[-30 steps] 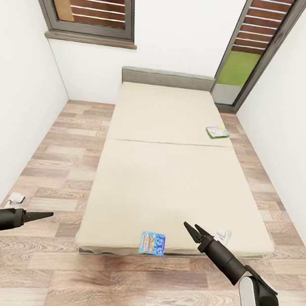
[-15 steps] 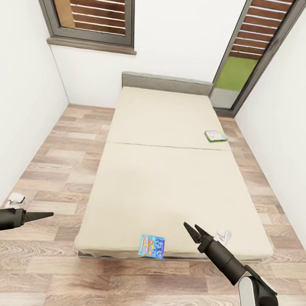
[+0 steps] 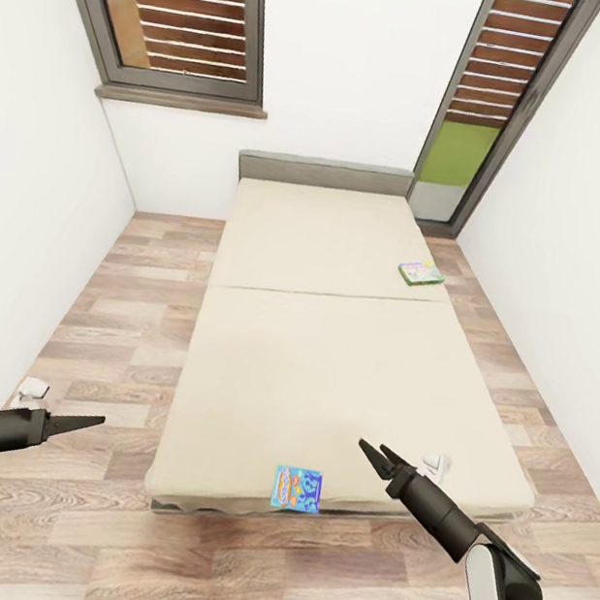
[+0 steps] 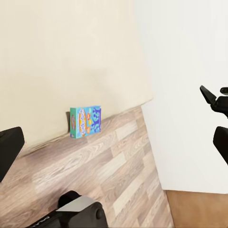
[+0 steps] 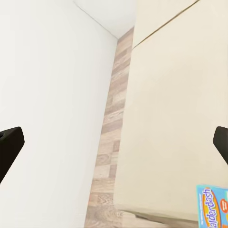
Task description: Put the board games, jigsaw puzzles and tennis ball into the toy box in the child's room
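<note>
The bed (image 3: pixel 328 364), with its beige mattress and grey headboard, runs away from me. One board game, a blue box (image 3: pixel 297 489), lies on the bed at the foot edge; the left wrist view (image 4: pixel 85 121) and right wrist view (image 5: pixel 213 206) catch it too. A second board game, green and white (image 3: pixel 422 273), lies flat near the bed's right edge. My left gripper (image 3: pixel 100 420) is open over the floor, left of the bed's foot. My right gripper (image 3: pixel 372 445) is open above the foot end, right of the blue box. The table, toy box, jigsaw puzzles and tennis ball are out of view.
White walls close in on both sides, leaving strips of wood floor (image 3: pixel 131 310) along the bed. A shuttered window (image 3: pixel 184 9) and a glass door (image 3: pixel 469 123) are in the far wall. Small white objects lie on the floor (image 3: pixel 32 388) and by the bed's corner (image 3: pixel 436 462).
The whole picture has slid slightly downward, so the camera has moved. Both grippers hold the same place in the view and stay open.
</note>
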### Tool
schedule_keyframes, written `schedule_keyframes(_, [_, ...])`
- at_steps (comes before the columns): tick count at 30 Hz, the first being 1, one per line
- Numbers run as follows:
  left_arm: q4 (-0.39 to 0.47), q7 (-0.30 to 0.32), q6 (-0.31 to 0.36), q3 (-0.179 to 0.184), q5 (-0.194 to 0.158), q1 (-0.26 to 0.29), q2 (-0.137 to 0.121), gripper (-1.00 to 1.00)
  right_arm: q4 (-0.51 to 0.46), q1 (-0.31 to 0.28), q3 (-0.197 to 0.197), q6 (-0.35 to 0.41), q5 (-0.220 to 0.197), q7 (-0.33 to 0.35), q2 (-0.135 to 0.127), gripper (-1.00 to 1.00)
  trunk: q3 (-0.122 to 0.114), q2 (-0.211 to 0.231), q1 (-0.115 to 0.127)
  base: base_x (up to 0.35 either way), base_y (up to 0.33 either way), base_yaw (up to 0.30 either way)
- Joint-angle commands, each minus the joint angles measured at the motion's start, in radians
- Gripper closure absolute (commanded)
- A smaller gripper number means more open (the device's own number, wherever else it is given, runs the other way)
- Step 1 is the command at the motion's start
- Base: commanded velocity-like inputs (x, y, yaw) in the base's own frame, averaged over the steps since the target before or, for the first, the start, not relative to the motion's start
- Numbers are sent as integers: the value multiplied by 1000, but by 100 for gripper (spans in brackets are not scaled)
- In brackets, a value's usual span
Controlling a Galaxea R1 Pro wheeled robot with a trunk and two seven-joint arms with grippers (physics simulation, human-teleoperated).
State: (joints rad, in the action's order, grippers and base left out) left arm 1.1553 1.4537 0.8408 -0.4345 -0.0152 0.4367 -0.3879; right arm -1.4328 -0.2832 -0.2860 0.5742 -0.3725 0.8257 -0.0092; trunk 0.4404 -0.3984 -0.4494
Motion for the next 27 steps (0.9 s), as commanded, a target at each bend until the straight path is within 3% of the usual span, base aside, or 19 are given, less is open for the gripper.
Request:
schedule_keyframes(1, [0, -3, 11, -1, 0, 1, 0, -100, 0, -1, -1, 7, -6, 1, 0, -100, 0, -2, -1, 0, 0, 0])
schedule_keyframes(27, [0, -16, 11, -3, 0, 1, 0, -100, 3, -1, -1, 7, -5, 0, 0, -100, -43, -2, -1, 0, 0, 5])
